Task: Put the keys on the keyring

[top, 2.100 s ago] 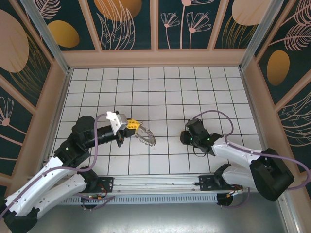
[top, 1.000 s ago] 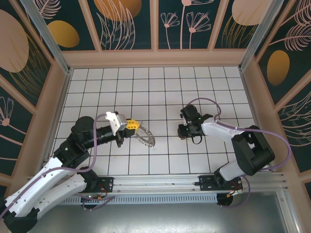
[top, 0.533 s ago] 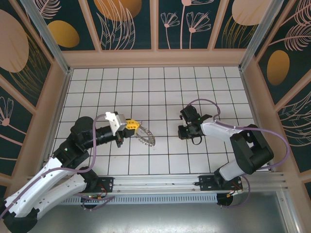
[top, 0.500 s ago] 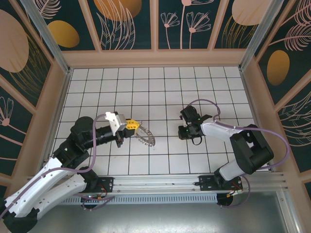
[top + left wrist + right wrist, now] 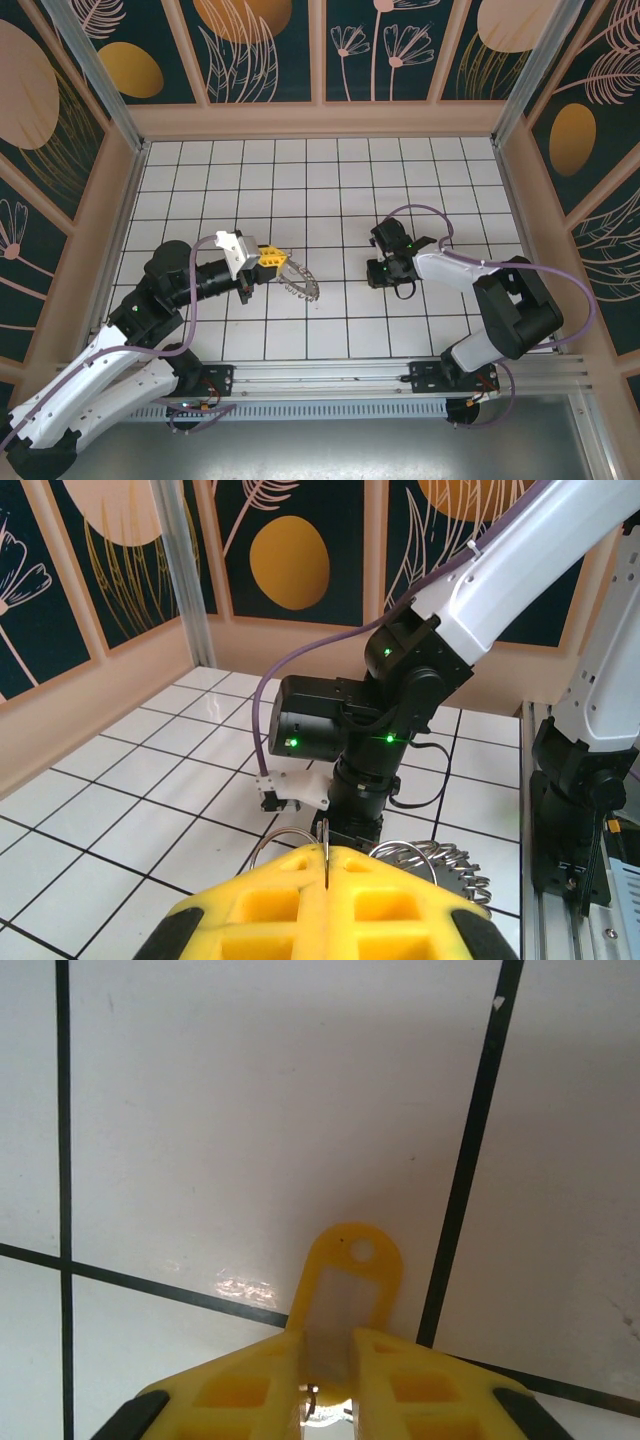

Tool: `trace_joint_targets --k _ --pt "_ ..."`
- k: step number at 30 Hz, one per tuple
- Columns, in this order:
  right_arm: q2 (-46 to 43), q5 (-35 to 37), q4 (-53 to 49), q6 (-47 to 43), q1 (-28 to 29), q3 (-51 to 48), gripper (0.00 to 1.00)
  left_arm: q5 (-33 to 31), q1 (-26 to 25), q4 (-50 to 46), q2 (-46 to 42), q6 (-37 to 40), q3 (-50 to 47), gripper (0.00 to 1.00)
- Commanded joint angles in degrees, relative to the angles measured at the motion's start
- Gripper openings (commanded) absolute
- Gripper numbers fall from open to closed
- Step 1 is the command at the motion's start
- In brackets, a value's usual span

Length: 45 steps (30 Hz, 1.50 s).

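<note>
Right pincer [image 5: 325,1345] is almost closed, its yellow fingers still apart over the base of the key [image 5: 347,1278], a small flat yellow tab. The key's holed tip pokes forward on the white tiled desk [image 5: 200,1110]. Left pincer [image 5: 268,256] is clamped tight on the rim of the toothed grey keyring [image 5: 299,283], which is tilted and well apart from the key. The next step looks like pinching the key and carrying it across to the keyring. The pinch should sit low so the hole is free, approaching slowly and tip first, with the keyring held steady.

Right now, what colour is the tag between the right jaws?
Yellow tag, with a pale centre; best in right wrist view.
</note>
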Motion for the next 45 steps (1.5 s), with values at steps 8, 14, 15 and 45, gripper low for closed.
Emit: trace_joint_targets --k 8,14,15,45 --pt "-1.6 0.1 -2.3 0.1 0.5 0.7 0.20 1.2 -0.1 2.3 -1.0 -1.2 0.4 0.00" --pt "0.4 -0.7 -3.1 -1.0 0.6 1.9 0.20 1.1 -0.1 2.1 -1.2 -1.1 0.3 0.00" --pt "0.6 -0.9 -3.3 -1.1 0.6 2.1 0.19 1.0 -0.2 2.1 -1.2 -1.1 0.3 0.00" --pt "1.5 -2.7 -6.9 0.8 2.9 2.8 0.13 0.6 -0.1 1.4 -2.3 -0.7 0.5 0.00"
